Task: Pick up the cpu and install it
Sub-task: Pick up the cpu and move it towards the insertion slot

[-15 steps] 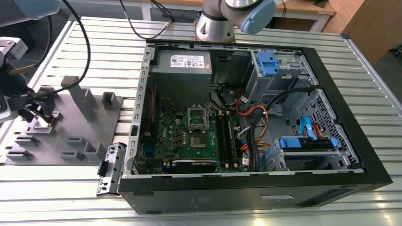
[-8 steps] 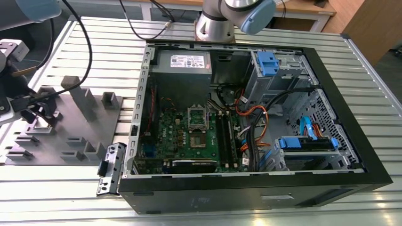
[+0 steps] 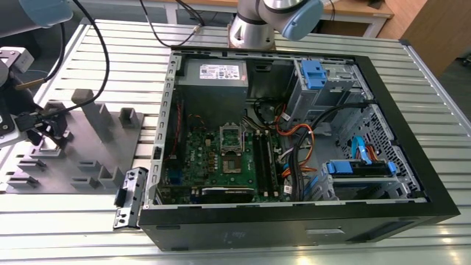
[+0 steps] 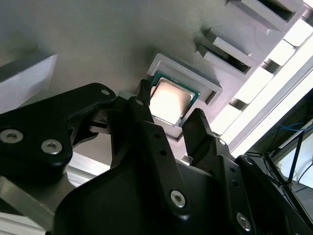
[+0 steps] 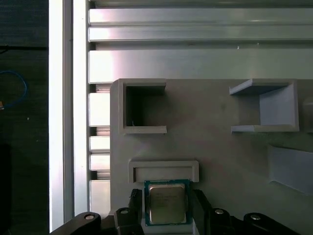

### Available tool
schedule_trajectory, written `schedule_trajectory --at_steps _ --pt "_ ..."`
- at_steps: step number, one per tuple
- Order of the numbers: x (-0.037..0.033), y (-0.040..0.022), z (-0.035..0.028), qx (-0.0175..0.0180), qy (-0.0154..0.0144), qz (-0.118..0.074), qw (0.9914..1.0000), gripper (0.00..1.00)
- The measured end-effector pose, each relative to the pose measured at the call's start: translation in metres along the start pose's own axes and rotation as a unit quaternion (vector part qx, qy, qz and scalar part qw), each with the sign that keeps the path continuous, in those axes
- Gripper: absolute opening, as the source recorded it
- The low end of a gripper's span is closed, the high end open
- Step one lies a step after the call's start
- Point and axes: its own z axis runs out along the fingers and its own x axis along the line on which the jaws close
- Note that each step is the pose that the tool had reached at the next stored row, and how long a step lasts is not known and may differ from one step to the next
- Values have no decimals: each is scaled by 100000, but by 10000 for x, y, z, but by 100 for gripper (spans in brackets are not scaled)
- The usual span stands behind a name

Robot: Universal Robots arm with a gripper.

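Observation:
The cpu [image 4: 170, 100], a small square chip with a silvery top and a green rim, lies in a raised pocket of the grey holder tray [image 3: 88, 165]. My gripper [image 4: 168, 111] hangs over it at the exterior view's left [image 3: 43, 134]. In both wrist views its two black fingers [image 5: 136, 203] stand on opposite sides of the cpu [image 5: 167, 201], part open, and the chip still rests in its pocket. The open socket [image 3: 230, 136] sits on the green motherboard inside the computer case [image 3: 412, 182].
The holder tray carries several upright grey blocks and empty pockets [image 5: 143, 107] around the cpu's place. The black case lies open on the slatted metal table [image 3: 110, 55], with cables, blue drive brackets and a power supply inside. A loose bracket [image 3: 129, 199] lies beside the case.

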Motion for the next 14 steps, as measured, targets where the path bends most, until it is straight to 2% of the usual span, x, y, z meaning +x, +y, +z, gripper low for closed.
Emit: schedule_trajectory --at_steps 6,7,8,11,14 --pt "0 0 1 -2 -4 -1 100000 55" --pt "0 0 2 -3 -3 -1 100000 60" --pt "0 0 5 -10 -11 -52 100000 60" --pt "0 -1 19 -35 38 -1312 99991 60" --pt "0 -1 32 -46 40 -1543 99988 60"
